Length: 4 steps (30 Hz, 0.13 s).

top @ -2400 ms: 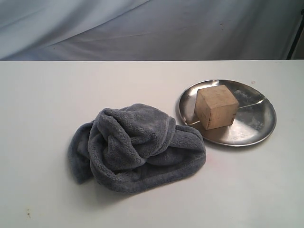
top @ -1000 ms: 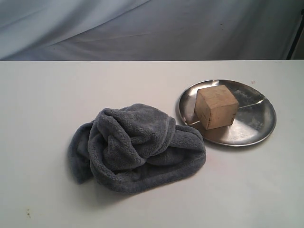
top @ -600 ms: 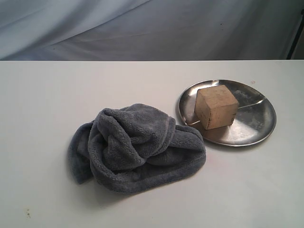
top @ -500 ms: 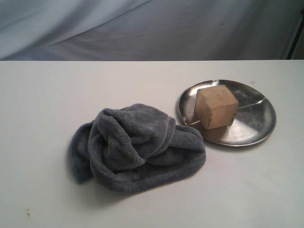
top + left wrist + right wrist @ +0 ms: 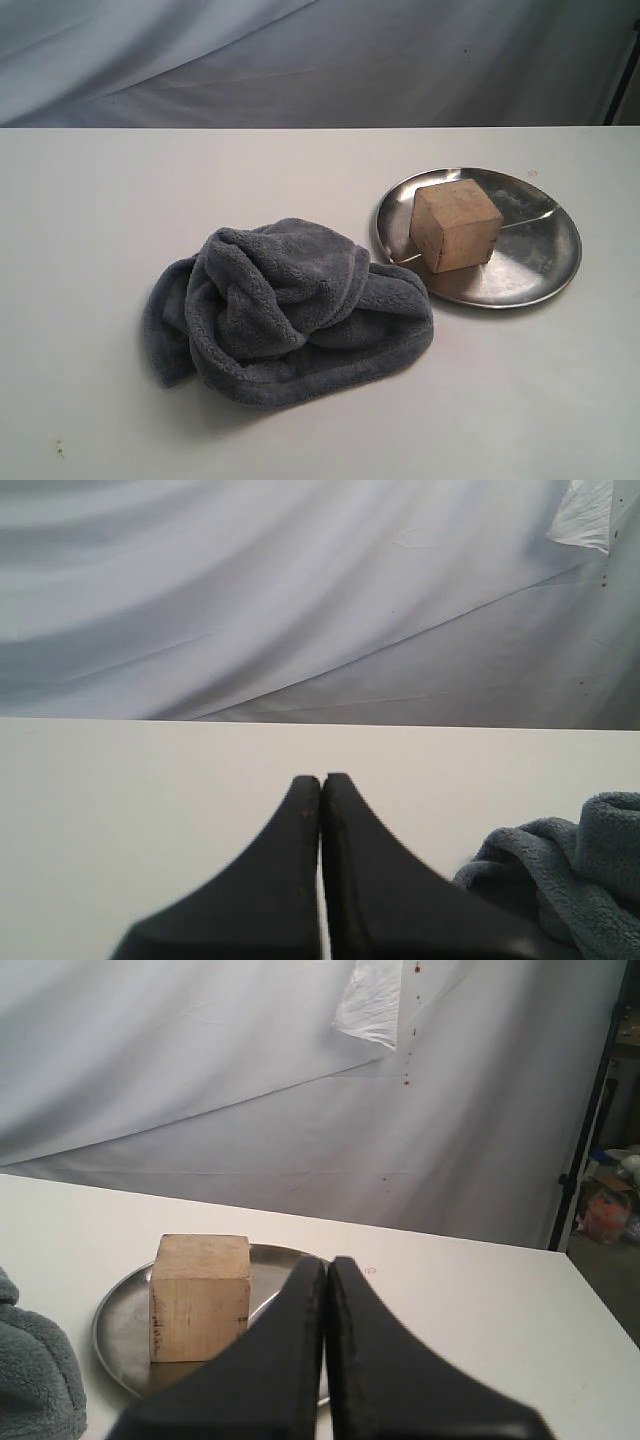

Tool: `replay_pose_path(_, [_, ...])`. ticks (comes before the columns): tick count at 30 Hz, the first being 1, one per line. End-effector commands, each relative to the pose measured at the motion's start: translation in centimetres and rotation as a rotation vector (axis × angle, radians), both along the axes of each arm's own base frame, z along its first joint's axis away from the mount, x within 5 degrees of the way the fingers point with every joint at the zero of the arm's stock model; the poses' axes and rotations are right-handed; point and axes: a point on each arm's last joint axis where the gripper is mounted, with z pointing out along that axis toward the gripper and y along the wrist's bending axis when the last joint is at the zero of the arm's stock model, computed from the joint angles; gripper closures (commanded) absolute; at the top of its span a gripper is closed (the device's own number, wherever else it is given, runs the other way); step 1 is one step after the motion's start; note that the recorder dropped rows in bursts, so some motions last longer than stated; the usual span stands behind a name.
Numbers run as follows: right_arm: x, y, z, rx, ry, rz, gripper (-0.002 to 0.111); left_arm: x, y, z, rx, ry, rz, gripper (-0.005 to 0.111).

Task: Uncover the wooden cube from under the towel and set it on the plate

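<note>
1. The left jaws and the right jaws are each pressed shut, tip against tip, holding nothing.
2. The dark grey towel [image 5: 290,310] lies bunched in thick folds on the white bench [image 5: 100,200].
3. Just beside and beyond it, the wooden cube [image 5: 455,225] sits uncovered on the steel plate [image 5: 540,262].

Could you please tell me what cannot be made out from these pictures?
- Exterior view: anything beneath the towel is hidden by its folds; neither arm is in frame.
- Right wrist view: the shut right pincer hides part of the rim of the plate.
- Left wrist view: the frame edge cuts off the towel, beside the shut left pincer.
</note>
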Motion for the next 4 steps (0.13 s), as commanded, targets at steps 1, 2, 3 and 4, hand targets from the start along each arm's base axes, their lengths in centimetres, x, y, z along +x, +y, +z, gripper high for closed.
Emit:
replay_pose_path(1, [-0.03, -0.02, -0.06, 0.0, -0.004, -0.002, 0.108, 0.01, 0.0, -0.13, -0.003, 0.001, -0.001, 0.105])
replay_pose_path(2, [-0.03, -0.02, -0.06, 0.0, -0.004, -0.002, 0.108, 0.01, 0.0, -0.13, -0.003, 0.001, -0.001, 0.105])
replay_pose_path(3, [-0.03, -0.02, -0.06, 0.0, -0.004, -0.002, 0.108, 0.01, 0.0, -0.13, -0.003, 0.001, -0.001, 0.105])
replay_pose_path(4, [-0.03, -0.02, -0.06, 0.0, -0.004, -0.002, 0.108, 0.01, 0.0, -0.13, -0.003, 0.001, -0.001, 0.105])
